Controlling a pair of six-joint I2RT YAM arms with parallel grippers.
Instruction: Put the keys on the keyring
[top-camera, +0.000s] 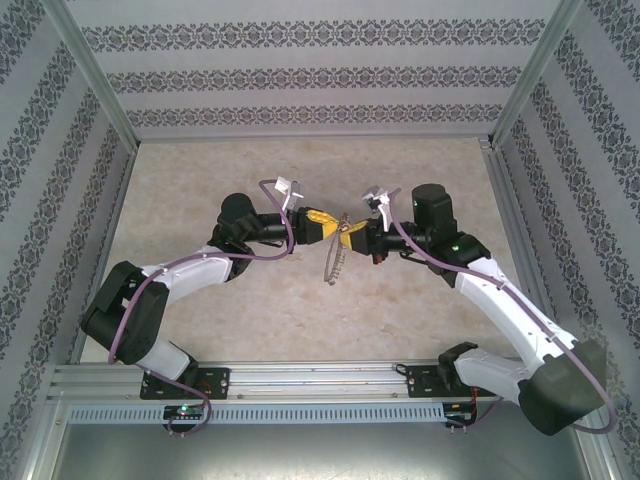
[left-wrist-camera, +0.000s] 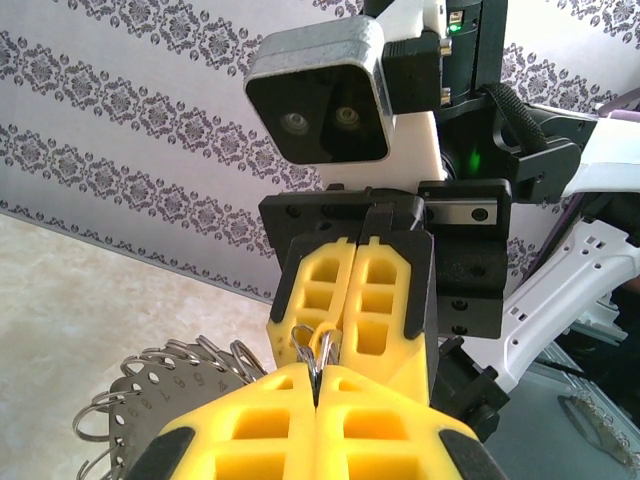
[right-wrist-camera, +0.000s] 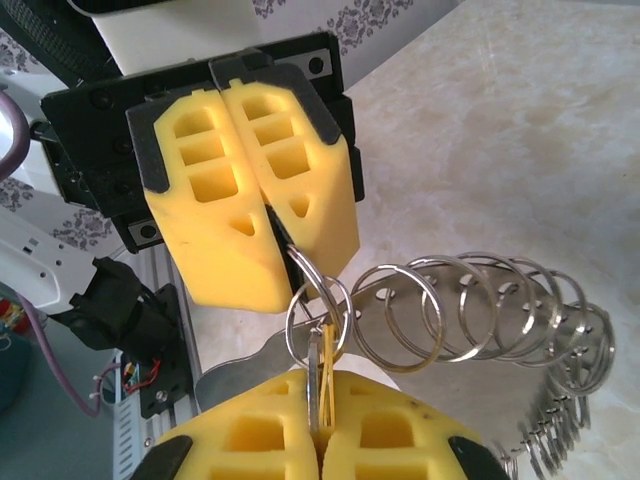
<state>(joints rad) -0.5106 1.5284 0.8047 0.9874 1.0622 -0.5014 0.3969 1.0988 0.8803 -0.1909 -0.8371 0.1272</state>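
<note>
Keyring, a large grey metal hoop fringed with wire rings (top-camera: 336, 262), hangs over the beige table (top-camera: 250, 300) between the grippers. Left gripper (right-wrist-camera: 282, 255) and right gripper (right-wrist-camera: 318, 395), both yellow-fingered, meet tip to tip, the left clamped tight on one small ring of it, the right on the thin silver and gold keys.
</note>
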